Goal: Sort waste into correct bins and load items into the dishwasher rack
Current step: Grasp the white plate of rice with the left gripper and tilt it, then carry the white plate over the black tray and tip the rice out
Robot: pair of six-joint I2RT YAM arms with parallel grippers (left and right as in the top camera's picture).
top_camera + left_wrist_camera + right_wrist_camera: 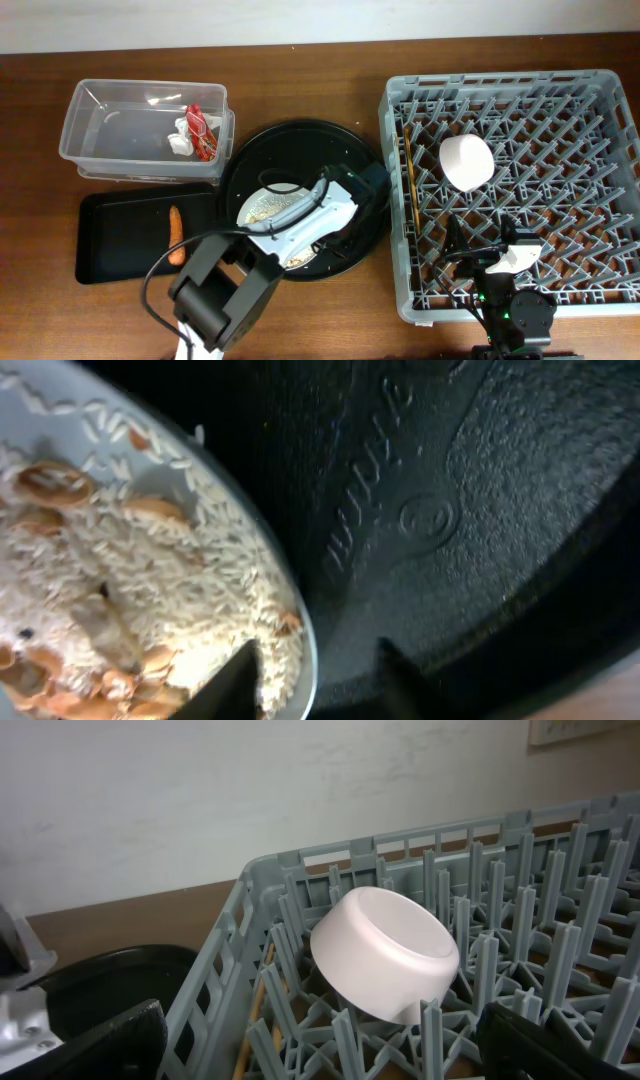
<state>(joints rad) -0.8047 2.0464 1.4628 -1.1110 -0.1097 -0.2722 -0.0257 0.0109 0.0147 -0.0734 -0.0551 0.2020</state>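
The wider pale bowl (pixel 262 205) sits in the round black tray (pixel 300 135) and holds rice and shell scraps (pixel 150 580). My left gripper (pixel 318 680) is closing, one finger inside the bowl's rim and one outside; from overhead it (pixel 350 200) is over the bowl. The dishwasher rack (pixel 600 85) holds the small white bowl (pixel 466 161), upside down and tilted, and the chopsticks (pixel 410 185) along its left side. My right gripper (pixel 320 1050) is open and empty above the rack's front. The light-blue cup is out of view.
The clear tub (pixel 100 130) at the back left holds the white tissue (pixel 182 138) and red wrapper (pixel 203 130). The shallow black tray (pixel 120 240) in front of it holds the orange stick (pixel 176 235). The rack's wall (pixel 215 985) stands next to the round tray.
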